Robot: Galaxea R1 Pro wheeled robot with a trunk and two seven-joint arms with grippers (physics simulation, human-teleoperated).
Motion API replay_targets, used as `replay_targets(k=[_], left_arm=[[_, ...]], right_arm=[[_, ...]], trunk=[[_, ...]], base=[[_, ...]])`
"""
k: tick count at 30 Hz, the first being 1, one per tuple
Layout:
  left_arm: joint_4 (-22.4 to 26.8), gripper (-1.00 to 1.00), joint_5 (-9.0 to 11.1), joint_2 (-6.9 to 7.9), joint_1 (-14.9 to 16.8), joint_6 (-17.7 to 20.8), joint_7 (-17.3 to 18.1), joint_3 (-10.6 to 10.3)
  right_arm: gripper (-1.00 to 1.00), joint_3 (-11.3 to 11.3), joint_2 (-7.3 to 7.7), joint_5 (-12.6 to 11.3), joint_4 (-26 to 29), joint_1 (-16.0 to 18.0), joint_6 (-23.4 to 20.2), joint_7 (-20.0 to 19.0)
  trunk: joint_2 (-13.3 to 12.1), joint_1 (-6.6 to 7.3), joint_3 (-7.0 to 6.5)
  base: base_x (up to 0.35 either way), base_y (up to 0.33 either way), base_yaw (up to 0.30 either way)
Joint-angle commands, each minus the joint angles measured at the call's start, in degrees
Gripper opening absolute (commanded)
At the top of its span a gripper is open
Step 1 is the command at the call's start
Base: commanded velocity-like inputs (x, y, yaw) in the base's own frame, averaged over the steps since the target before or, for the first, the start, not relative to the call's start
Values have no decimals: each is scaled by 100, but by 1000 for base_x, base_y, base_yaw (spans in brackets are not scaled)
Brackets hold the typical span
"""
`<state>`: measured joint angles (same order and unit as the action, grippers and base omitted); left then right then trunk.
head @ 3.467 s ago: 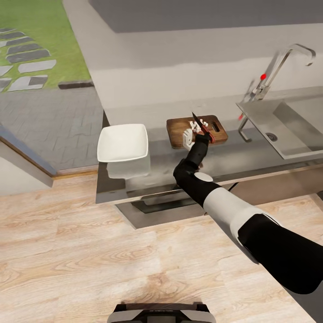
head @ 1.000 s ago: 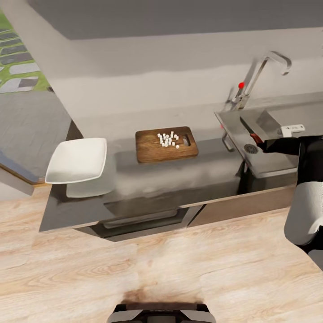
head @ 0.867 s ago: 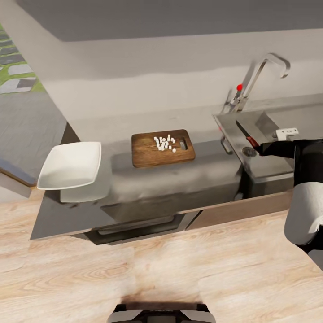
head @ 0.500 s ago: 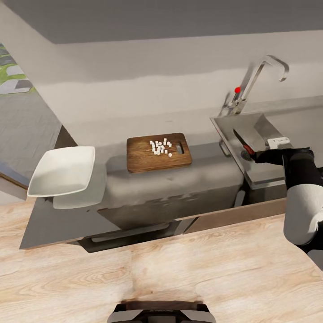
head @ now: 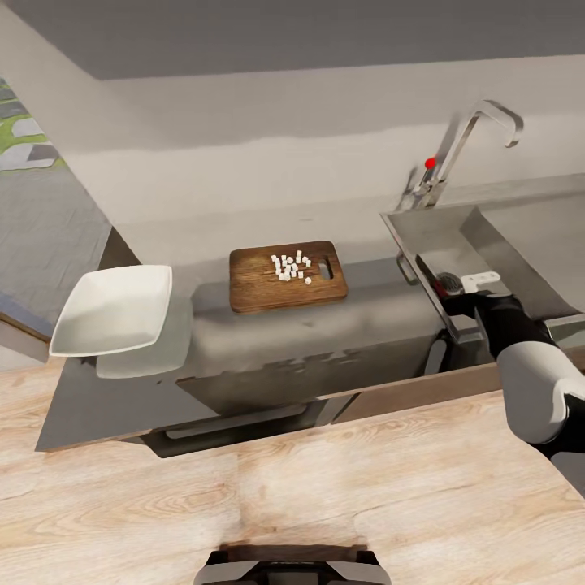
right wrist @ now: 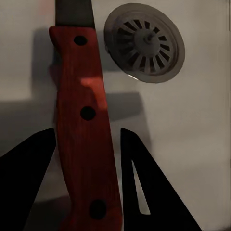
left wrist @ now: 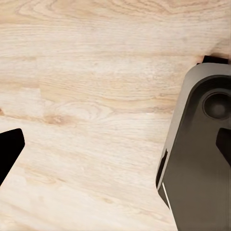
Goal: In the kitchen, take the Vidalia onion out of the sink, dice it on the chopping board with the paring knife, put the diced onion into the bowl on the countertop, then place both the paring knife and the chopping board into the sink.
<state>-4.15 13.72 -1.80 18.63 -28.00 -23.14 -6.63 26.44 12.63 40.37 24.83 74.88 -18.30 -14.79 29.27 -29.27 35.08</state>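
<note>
Head view, largest to smallest. We see the wood-plank floor (head: 325, 487) in front of the long grey countertop (head: 309, 325), with dark cabinets beneath it. At the counter's right end lies the stainless-steel sink (head: 520, 244), with its chrome tap (head: 471, 138) and small red knob rising behind the basin.

Our right arm reaches from the lower right over the sink's front edge. The white square bowl (head: 114, 309) stands at the counter's left end and overhangs the left edge; nothing shows in it. The brown chopping board (head: 288, 275) lies flat between bowl and sink, well apart from both, its handle slot toward the sink. A small cluster of white diced onion (head: 291, 266) rests on the board, beside the slot.

The right gripper (head: 455, 299) hangs just above the basin floor, beside the round drain (right wrist: 145, 41). In the right wrist view, the paring knife (right wrist: 85, 125) shows its red riveted handle running between the two dark fingers (right wrist: 144, 187), its dark blade pointing away past the drain. The fingers stand narrow, close along either side of the handle; we cannot tell whether they press on it or whether the knife lies on the steel.

In the left wrist view, we see floor planks and part of the robot's grey base (left wrist: 202, 154). One dark fingertip (left wrist: 8, 151) shows at each side edge, so the left fingers stand wide open.
</note>
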Motion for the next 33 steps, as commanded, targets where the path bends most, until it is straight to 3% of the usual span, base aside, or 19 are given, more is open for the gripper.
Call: replay_targets(k=[1, 10, 19, 33], left_arm=[[-24, 100, 43, -4, 9, -33, -7, -49], [-24, 100, 43, -5, 9, -30, -6, -54], [-24, 100, 43, -5, 9, -30, -11, -49], [-24, 100, 44, -5, 9, -30, -12, -49]], right_arm=[[-100, 50, -3, 76, 0, 4, 0, -33], [-100, 54, -1, 76, -13, 7, 28, -7], [-100, 48, -5, 76, -16, 5, 28, -6], [-100, 38, -151, 93, -81, 7, 28, -7]], trunk=[[7, -2, 6], [7, -2, 6], [7, -2, 6], [7, -2, 6]], base=[[0, 0, 0], [0, -15, 0], [0, -236, 0], [80, 33, 0]])
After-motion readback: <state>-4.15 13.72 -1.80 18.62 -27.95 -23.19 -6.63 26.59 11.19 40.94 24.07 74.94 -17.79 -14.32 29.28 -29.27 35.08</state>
